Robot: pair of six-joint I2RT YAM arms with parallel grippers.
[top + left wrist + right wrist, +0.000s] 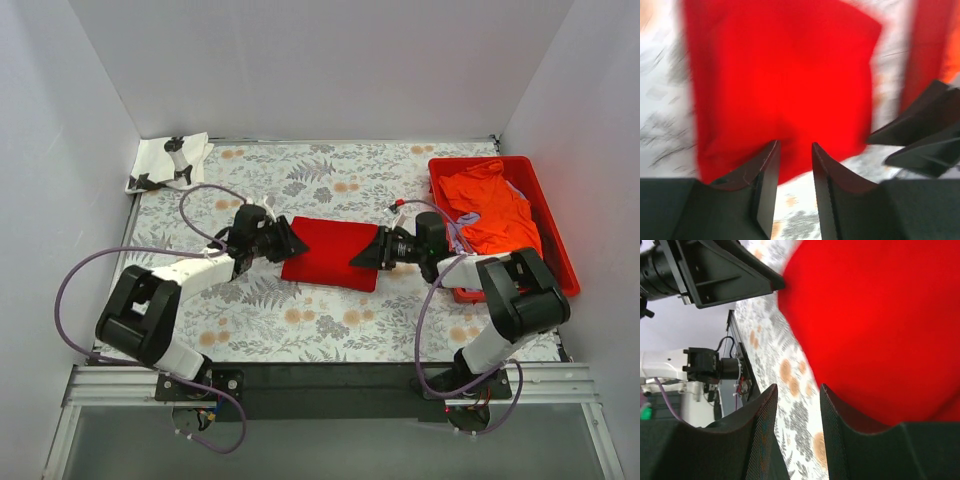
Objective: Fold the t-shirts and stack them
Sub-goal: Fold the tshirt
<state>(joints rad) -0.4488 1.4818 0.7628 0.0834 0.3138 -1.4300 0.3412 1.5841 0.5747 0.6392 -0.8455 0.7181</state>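
Observation:
A bright red t-shirt [332, 253] lies folded into a flat rectangle on the flowered cloth at the table's middle. My left gripper [290, 241] is at its left edge, jaws open with nothing between them; in the left wrist view [795, 145] the red t-shirt [780, 75] lies just past the tips. My right gripper [362, 255] is at the shirt's right edge, open and empty; in the right wrist view [797, 387] the red t-shirt [880, 320] is beside the right finger. An orange t-shirt [492, 205] lies heaped in the tray, with a bit of lavender cloth beside it. A white t-shirt with black print [170, 160] lies folded at the back left.
A rigid red plastic tray [555, 225] stands at the right side of the table. White walls close in the back and both sides. The arms' purple cables loop over the cloth at the left and the near right.

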